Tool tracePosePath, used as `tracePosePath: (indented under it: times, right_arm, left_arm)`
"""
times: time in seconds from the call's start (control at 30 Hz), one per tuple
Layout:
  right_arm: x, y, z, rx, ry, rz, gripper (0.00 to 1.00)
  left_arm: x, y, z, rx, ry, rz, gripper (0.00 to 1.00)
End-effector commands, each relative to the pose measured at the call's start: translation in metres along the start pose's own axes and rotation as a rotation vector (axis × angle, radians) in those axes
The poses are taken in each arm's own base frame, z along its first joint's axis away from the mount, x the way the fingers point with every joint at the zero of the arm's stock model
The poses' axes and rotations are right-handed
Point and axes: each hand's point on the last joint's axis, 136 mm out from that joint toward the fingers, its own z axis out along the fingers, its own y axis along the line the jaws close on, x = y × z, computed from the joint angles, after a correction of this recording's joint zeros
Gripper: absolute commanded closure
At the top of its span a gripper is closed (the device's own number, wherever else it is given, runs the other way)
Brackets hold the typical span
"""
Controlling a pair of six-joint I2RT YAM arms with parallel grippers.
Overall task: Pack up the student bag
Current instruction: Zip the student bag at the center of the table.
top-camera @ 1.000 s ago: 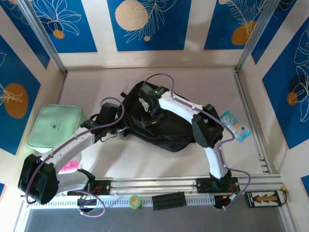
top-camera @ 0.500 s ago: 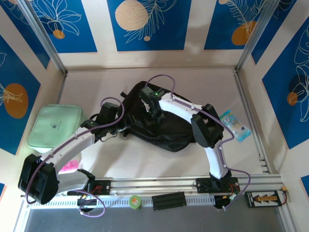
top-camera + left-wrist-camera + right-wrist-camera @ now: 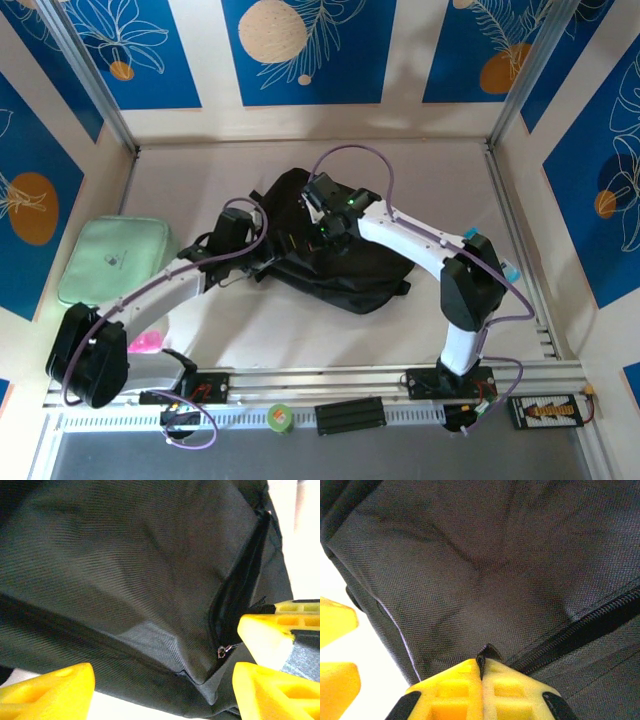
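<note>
The student bag (image 3: 345,268), a black fabric backpack, lies in the middle of the table. My right gripper (image 3: 482,669) is shut on a small black zipper tab (image 3: 488,654) at the end of a zip (image 3: 590,629). From above, the right gripper (image 3: 325,230) is over the bag's upper middle. My left gripper (image 3: 162,695) is open, its yellow fingers (image 3: 50,692) straddling the bag's lower edge beside a gaping zip (image 3: 240,590) and its metal pull (image 3: 222,651). From above, the left gripper (image 3: 268,262) is at the bag's left side.
A mint-green pouch (image 3: 112,262) lies at the left wall, a pink object (image 3: 146,343) near the left arm's base. A clear packet (image 3: 492,268) lies behind the right arm's elbow. A green tape roll (image 3: 280,418) and a black bar (image 3: 350,414) sit on the front rail.
The right gripper has shut on the zipper tab, and the right arm's elbow has swung out to the right. The left arm has shifted slightly toward the bag.
</note>
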Motion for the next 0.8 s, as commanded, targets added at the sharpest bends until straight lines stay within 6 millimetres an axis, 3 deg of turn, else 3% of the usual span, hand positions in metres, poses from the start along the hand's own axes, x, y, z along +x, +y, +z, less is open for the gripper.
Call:
tracePosePath:
  times: [0.0, 0.2, 0.4, 0.6, 0.7, 0.77]
  right_arm:
    - [-0.008, 0.004, -0.009, -0.034, -0.054, 0.028, 1.0]
    - [-0.01, 0.004, -0.013, -0.051, -0.081, 0.048, 1.0]
    - [-0.013, -0.005, -0.012, -0.046, -0.093, 0.09, 1.0]
    - [-0.014, -0.008, -0.009, -0.039, -0.099, 0.097, 1.0]
    - [-0.017, -0.019, -0.004, 0.014, -0.114, 0.108, 1.0]
    - [-0.023, -0.036, -0.001, 0.087, -0.135, 0.127, 1.0]
  left_arm:
    - [0.0, -0.018, 0.007, 0.082, 0.019, -0.023, 0.32]
    - [0.009, -0.027, 0.026, 0.129, 0.069, -0.097, 0.48]
    - [0.016, -0.009, 0.039, 0.05, 0.08, -0.153, 0.59]
    - [0.017, 0.0, 0.044, -0.009, 0.087, -0.136, 0.85]
    - [0.015, 0.002, 0.042, -0.025, 0.078, -0.115, 1.0]
    - [0.015, 0.003, 0.041, -0.034, 0.076, -0.098, 1.0]
